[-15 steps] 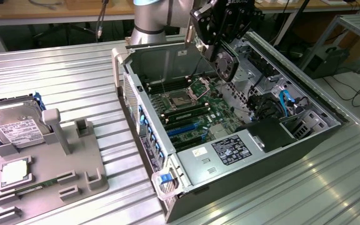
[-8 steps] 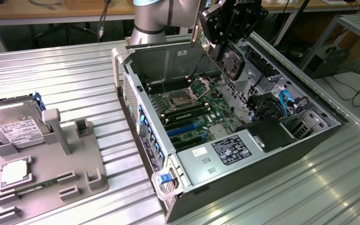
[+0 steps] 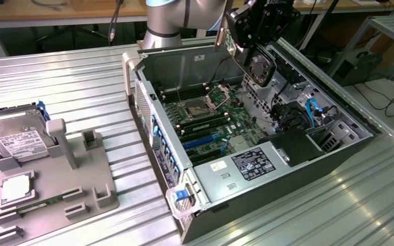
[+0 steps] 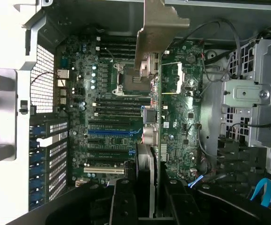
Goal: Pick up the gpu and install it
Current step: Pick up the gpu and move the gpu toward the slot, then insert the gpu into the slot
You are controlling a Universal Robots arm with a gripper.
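Observation:
My gripper [image 3: 260, 23] hangs above the open computer case [image 3: 152, 120] and is shut on the gpu [image 3: 258, 66]. The card is held on edge, its round black fan facing the exterior camera, over the far part of the motherboard [image 3: 211, 120]. In the wrist view the gpu [image 4: 153, 140] shows edge-on between my black fingers [image 4: 126, 201]. Its pale silver bracket [image 4: 160, 28] points away from me, above the motherboard [image 4: 107, 108]. The blue expansion slot [image 4: 112, 132] lies beside the card's line.
A grey holder [image 3: 53, 174] at the exterior view's left carries a silver hard drive [image 3: 16, 136] and a small green memory stick [image 3: 39, 202]. Inside the case are a drive cage [image 4: 262, 93], loose cables [image 4: 220, 61] and a blue cable [image 3: 313, 110]. The ribbed metal table [image 3: 67, 77] surrounds it.

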